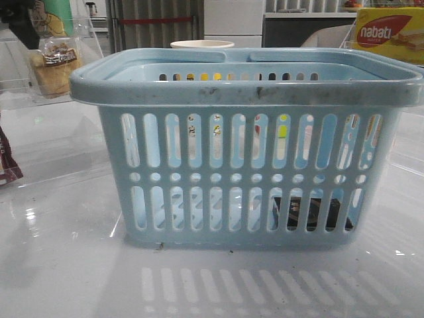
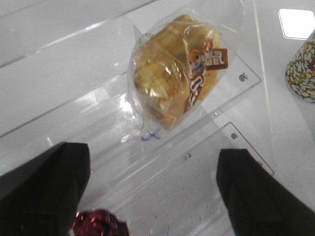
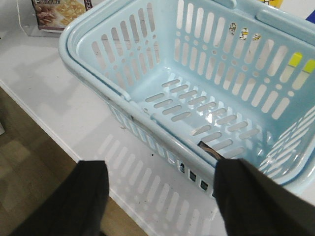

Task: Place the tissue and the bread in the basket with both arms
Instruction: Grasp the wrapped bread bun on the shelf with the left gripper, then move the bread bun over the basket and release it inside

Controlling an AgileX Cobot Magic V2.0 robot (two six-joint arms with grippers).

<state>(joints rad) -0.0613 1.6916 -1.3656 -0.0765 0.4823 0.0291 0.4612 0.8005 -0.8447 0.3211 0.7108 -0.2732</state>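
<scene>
The light-blue basket (image 1: 245, 146) stands mid-table and also shows in the right wrist view (image 3: 197, 98). The black tissue packet (image 1: 308, 212) lies flat on the basket's floor at its right end; only a corner shows in the right wrist view (image 3: 210, 150). The bread (image 1: 54, 65) in its clear wrapper lies on a clear acrylic stand at the far left. In the left wrist view the bread (image 2: 172, 83) lies ahead of my left gripper (image 2: 152, 196), which is open, empty and apart from it. My right gripper (image 3: 157, 201) is open and empty, over the table just outside the basket's wall.
A maroon packet (image 1: 6, 165) lies at the left edge, close by the left fingers (image 2: 98, 223). A yellow nabati box (image 1: 391, 33) stands at the back right. A paper cup (image 1: 202, 44) stands behind the basket. A patterned cup (image 2: 302, 73) stands beside the acrylic stand (image 2: 236, 81). The table's edge (image 3: 54, 137) is near the right gripper.
</scene>
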